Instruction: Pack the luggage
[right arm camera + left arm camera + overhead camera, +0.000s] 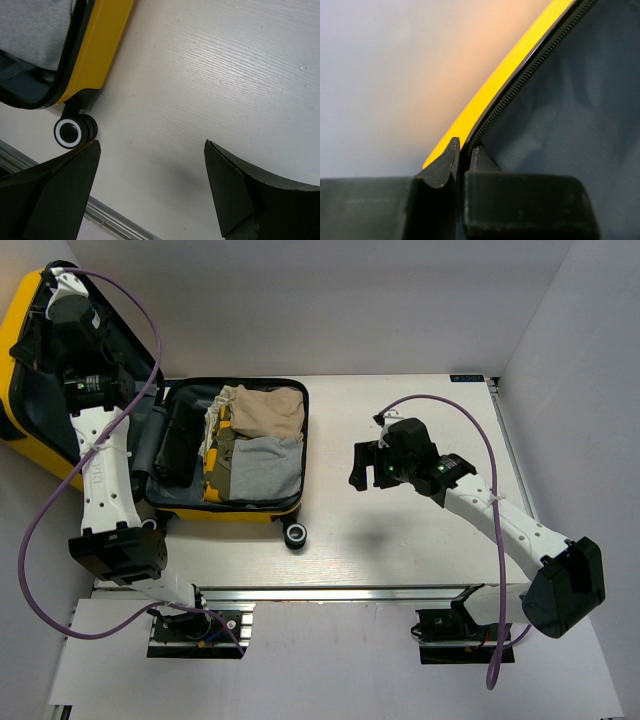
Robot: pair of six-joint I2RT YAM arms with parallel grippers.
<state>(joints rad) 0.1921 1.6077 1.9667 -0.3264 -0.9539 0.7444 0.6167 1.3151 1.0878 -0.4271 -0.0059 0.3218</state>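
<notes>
Luggage [510, 70] rim is caught in the left claw [465, 155]. The two fingertips are pressed nearly together, and the yellow shell edge and black zipper [520, 85] run up from between them. Dark grey lining [570, 125] lies right of the pinch, pale wall [380, 75] left of it. From above, that claw sits high on the raised lid [28, 330], at the far left and close to the wall. Little room there.

Right claw [151, 150] is spread wide, holding nothing, and hovers over bare table [400, 530], well apart from the open half to its left. White tabletop and a bit of metal rail show between its fingers. A black wheel [72, 131] with a white ring and a strip of yellow shell lie just past its left finger. There is open room across the table's right side. A metal rail [350, 592] runs along the near edge.

The open half lies flat on the table's left part, with a yellow shell and dark rim. Folded clothes [265, 440], tan over grey, fill its right side, and dark items sit in its left.
</notes>
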